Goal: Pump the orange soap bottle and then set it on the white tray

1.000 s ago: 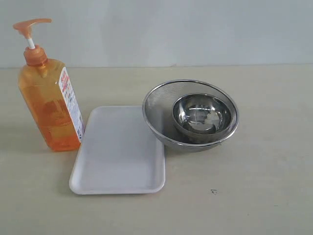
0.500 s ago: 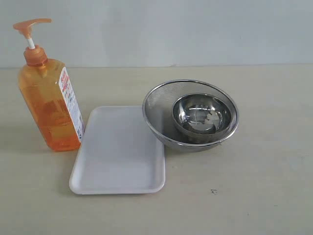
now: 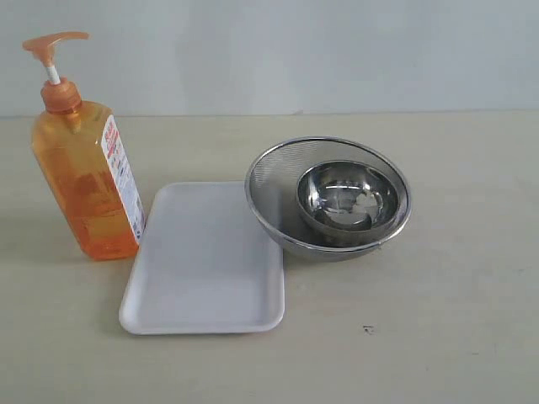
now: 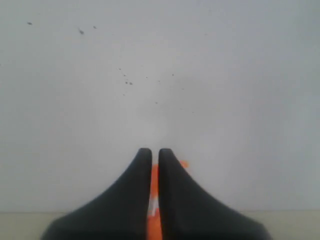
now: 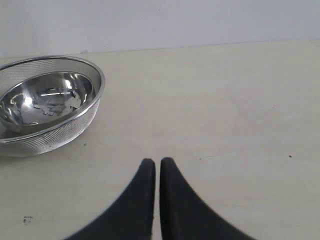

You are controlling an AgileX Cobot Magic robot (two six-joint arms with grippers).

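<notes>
The orange soap bottle (image 3: 84, 181) stands upright at the left of the table, its pump head (image 3: 52, 42) raised on a white stem and its white label facing right. The white tray (image 3: 205, 259) lies flat right beside it. Neither gripper shows in the exterior view. In the left wrist view my left gripper (image 4: 155, 152) is shut with nothing held; a sliver of the orange soap bottle (image 4: 154, 210) shows through the narrow slit behind its fingers. My right gripper (image 5: 156, 163) is shut too, above bare table.
A steel mesh strainer (image 3: 278, 181) holding a smaller round steel bowl (image 3: 347, 200) sits just right of the tray, its rim touching the tray's corner. The same strainer (image 5: 60, 127) and bowl (image 5: 47, 97) appear in the right wrist view. A pale wall rises behind the table.
</notes>
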